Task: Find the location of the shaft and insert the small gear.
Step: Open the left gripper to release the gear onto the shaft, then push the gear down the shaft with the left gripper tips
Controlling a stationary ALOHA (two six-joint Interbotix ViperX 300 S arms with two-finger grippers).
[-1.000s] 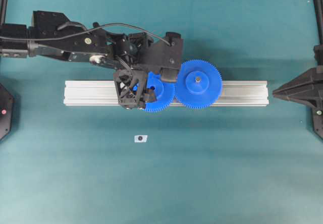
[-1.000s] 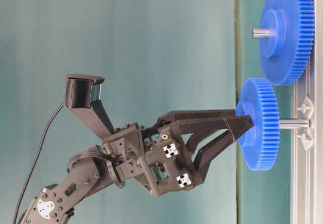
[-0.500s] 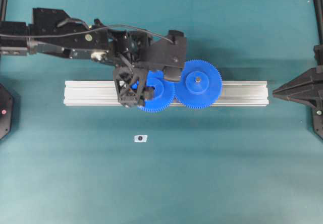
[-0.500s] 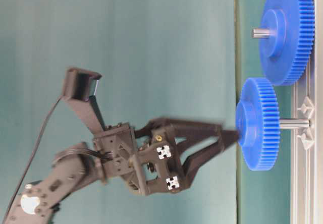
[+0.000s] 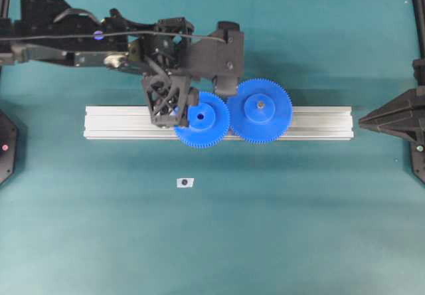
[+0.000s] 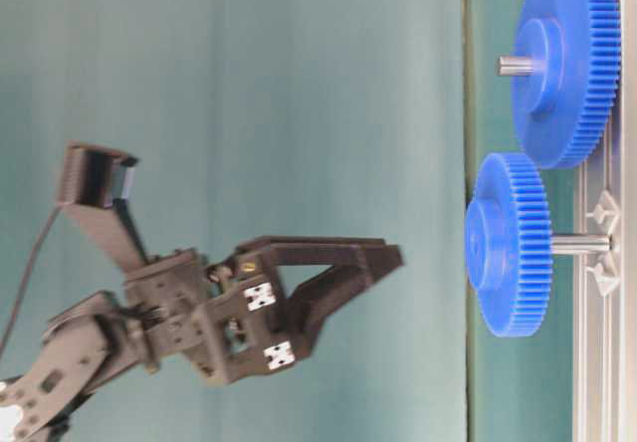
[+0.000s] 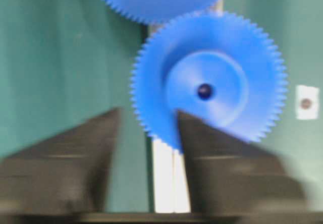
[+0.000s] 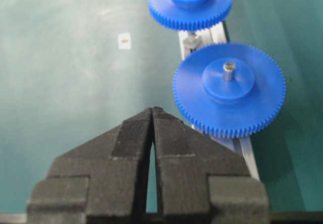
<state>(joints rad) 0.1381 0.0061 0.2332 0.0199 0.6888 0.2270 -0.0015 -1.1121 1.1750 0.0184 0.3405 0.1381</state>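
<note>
The black left arm point(image 5: 73, 39) is being held stretched in from the left edge of the overhead view, with its wrist bent so that the left gripper point(image 6: 390, 258) is being pointed down at a slant toward the teal table surface point(image 5: 265, 242). Its jaws are being kept narrow, with a small gap showing between the black fingers point(image 7: 227, 163) in the blurred wrist view, and nothing is being gripped between them.

Just beyond the fingertips, and apart from them in the table-level view, the small blue plastic toothed gear with a raised round hub point(image 6: 508, 245) is being carried on the short thin silver-grey metal shaft point(image 6: 577, 245). The shaft is being held by its small shiny mount point(image 8: 192, 41) in the long silver aluminium rail point(image 5: 312, 122). The gear is being kept raised clear of the rail.

To the far side of that gear from the left jaws, the larger blue toothed gear point(image 5: 260, 111) is being borne on its own grey pin point(image 6: 516, 64), its teeth not being met by those of the small gear.

A small white tag with a dark dot point(image 5: 184, 182) is lying well apart from both sets of jaws.

At the right edge, the black right gripper point(image 8: 152, 112) is being held level and well back from the gears, its jaws being pressed together on nothing.
</note>
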